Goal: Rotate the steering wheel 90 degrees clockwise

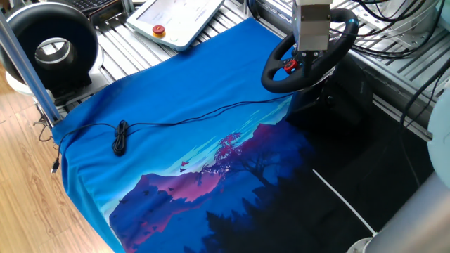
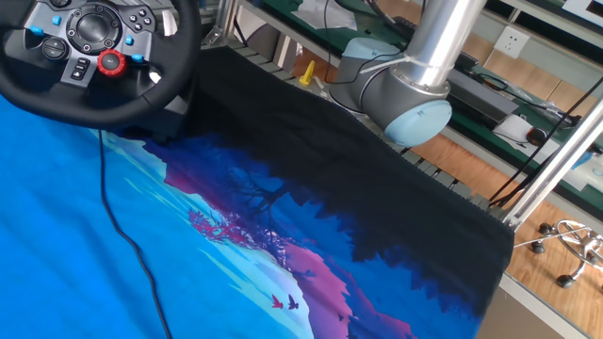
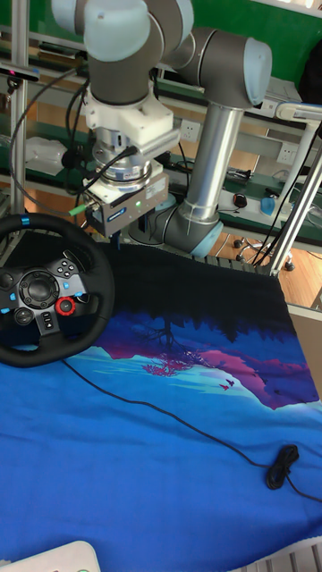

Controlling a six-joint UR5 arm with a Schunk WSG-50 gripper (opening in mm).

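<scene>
- Judging from the wheel, we think the turn has not begun: the blue mark on its rim sits at the top, and the hub with its red button looks level in the tall view.
- So the whole task is left, as far as we can see: to take hold of the rim, turn it a quarter clockwise, and let go.
- The wheel stands tilted on its base at the far edge of the table, on the side where the blue cloth meets its black part. A thin black cable runs from it over the cloth and through a small coil to a plug at the cloth's edge.
- The gripper hangs above and just behind the right part of the rim. In the tall view it seems apart from the wheel, not touching it.
- The wrist points down, with the grey gripper body below the white flange. The arm's base joint stands behind the table, and its silver tube rises steeply from there.
- We cannot tell how wide the jaws stand, because the fingers are dark against a dark background and partly hidden. We see nothing held in them.
- In one fixed view the gripper body covers the top of the wheel, so the gap there is hidden from us.
</scene>
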